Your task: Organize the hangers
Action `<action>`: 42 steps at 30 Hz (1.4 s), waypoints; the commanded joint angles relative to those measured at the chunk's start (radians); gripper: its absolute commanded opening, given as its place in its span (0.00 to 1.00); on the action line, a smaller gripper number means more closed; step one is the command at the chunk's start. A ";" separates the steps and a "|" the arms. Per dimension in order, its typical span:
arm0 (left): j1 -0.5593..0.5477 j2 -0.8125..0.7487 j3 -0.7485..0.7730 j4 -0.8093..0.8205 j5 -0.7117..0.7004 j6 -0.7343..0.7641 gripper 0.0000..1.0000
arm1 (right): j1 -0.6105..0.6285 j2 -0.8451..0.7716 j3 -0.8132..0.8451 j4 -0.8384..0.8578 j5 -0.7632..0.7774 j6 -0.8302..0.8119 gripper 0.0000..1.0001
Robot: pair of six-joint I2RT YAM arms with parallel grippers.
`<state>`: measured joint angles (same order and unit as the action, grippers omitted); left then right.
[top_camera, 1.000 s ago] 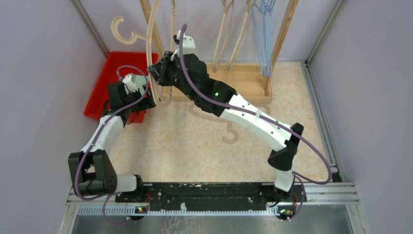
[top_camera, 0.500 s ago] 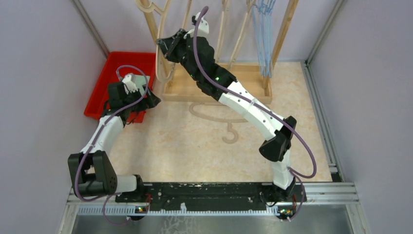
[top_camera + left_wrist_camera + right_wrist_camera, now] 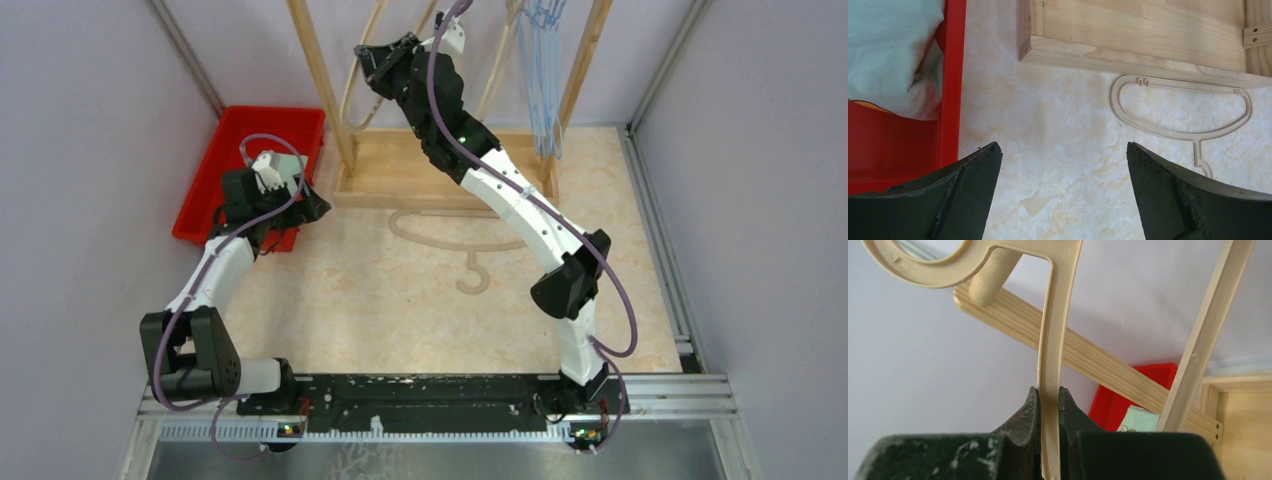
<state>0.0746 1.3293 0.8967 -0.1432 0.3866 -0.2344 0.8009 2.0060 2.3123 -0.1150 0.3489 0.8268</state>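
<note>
Right wrist view has the right jaws pinched tight on the long arm of a beige hanger (image 3: 1050,365), gripping it from both sides beyond where the hook's neck joins it. That hook curves over the top of a round wooden rod (image 3: 990,282) of the rack; whether it bears on the rod cannot be told. A second beige strip (image 3: 1198,350) slants past on the right, apart from the jaws.

From the top external view, the right arm (image 3: 500,190) reaches up and forward into the wooden rack (image 3: 318,70), and the held beige hanger (image 3: 347,95) dangles inside the frame near its left post. Further right on the rack hang another beige hanger (image 3: 497,75) and a bunch of light-blue wire hangers (image 3: 543,70) close to the right post.

One more beige hanger (image 3: 472,262) lies flat on the bench (image 3: 350,300), just in front of the rack's base, its hook pointing toward the arm bases. The left wrist view shows this flat hanger (image 3: 1196,149) beside the base's wooden edge.

The left arm (image 3: 225,265) sits low by the red bin (image 3: 250,120). Its jaws stand spread wide with nothing between them, over bare bench next to the bin's wall (image 3: 950,75); a pale cloth (image 3: 893,50) lies in the bin.
</note>
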 commanded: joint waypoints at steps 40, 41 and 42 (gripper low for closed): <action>0.000 0.016 -0.016 0.016 0.011 0.020 1.00 | 0.163 -0.527 -0.605 -0.259 0.209 -0.115 0.67; 0.000 0.018 -0.015 0.016 0.014 0.020 1.00 | 0.187 -0.552 -0.646 -0.293 0.228 -0.134 0.67; -0.002 0.020 -0.014 0.016 0.015 0.022 1.00 | 0.211 -0.585 -0.699 -0.324 0.254 -0.146 0.67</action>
<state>0.0746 1.3418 0.8852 -0.1421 0.3862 -0.2272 0.9501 1.5166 1.7325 -0.2977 0.4995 0.8005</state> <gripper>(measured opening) 0.998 0.669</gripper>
